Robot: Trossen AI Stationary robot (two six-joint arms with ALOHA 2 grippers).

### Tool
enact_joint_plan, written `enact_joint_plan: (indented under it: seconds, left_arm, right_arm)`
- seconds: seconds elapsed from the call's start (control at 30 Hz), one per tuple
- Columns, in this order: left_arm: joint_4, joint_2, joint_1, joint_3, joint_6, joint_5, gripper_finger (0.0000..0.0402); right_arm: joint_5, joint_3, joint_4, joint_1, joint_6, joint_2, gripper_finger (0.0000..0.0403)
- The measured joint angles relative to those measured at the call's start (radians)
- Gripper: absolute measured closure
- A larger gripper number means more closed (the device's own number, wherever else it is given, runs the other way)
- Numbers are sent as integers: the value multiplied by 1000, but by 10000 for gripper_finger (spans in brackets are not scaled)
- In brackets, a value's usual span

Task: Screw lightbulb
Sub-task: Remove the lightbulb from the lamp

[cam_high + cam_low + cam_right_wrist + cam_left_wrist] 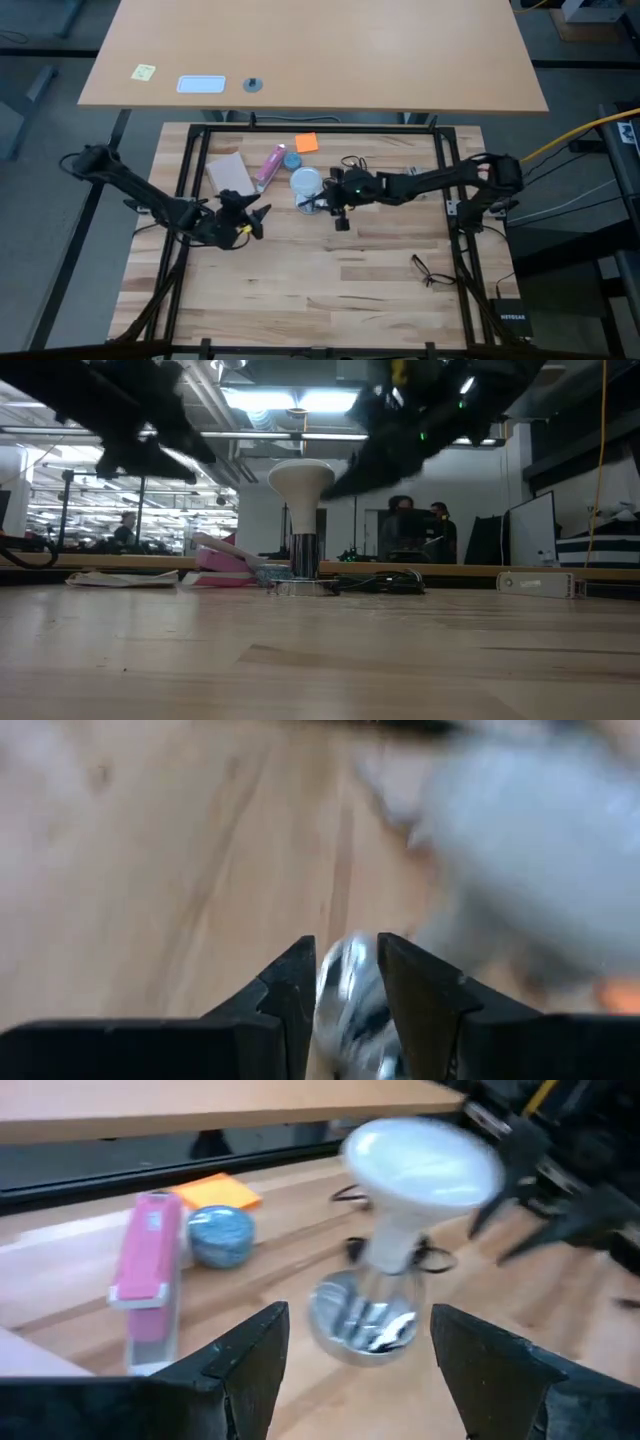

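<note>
Dark fingers of the left gripper are seen nearest, spread wide and empty, just short of the lightbulb, which stands upright in the silver lamp base near the table's middle; the right gripper is placed beside the base, jaws narrowed with something shiny between them, though contact cannot be told. Judged from this, the base should be steadied while the globe is turned squarely; one bulb, one base, one pink case, one blue round object and one orange note are counted.

Both arms are reached inward; the left gripper is held wide apart, the right gripper nearly closed
</note>
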Motion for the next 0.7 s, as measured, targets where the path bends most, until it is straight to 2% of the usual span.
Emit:
enact_joint_plan:
  seconds: [0.1,0.23,0.43,0.57,0.7]
  left_arm:
    - [57,67,52,0,32,14,164]
    - [223,180,126,1,158,90,164]
    - [479,352,240,1,407,279,164]
    - [649,447,317,1,551,440,164]
    - [770,491,378,1,648,489,164]
  right_arm:
    - [26,0,-37,1,22,38,282]
    - [66,0,-67,-4,32,70,282]
    - [133,0,-161,-54,32,74,282]
    - [134,0,-214,-90,30,74,282]
    - [133,0,-275,-111,28,74,282]
